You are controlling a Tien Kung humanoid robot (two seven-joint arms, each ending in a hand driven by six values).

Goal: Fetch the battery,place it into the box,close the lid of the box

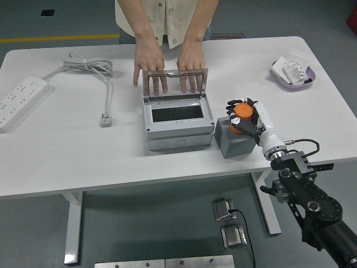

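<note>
Reaching in from the lower right, the robot's right hand (245, 114) had its black fingers (232, 105) curled around the orange battery (243, 111), pinching it just above the grey block (234, 138). The battery was a short orange cylinder; its long axis looked roughly upright with a slight tilt, the round top end facing up, though the fingers hid too much of it to be sure. Whether its lower end touched the block could not be told. The block stood on the white counter (67, 156), just beside the right wall of the grey box (178, 125).

The box sat near the middle of the counter with its clear lid (174, 84) raised on the far side, hinged at the back and standing close to upright, so the dark opening faced up. A person at the far edge rested both hands behind the lid, one hand (148, 64) at its left part and the other hand (189, 62) at its right part, fingers showing through the clear panel.

Well apart to the left lay a white power strip (19, 100) with its cable (92, 70) and plug (106, 119). A purple tray (294, 72) holding small packets sat near the far right corner.
</note>
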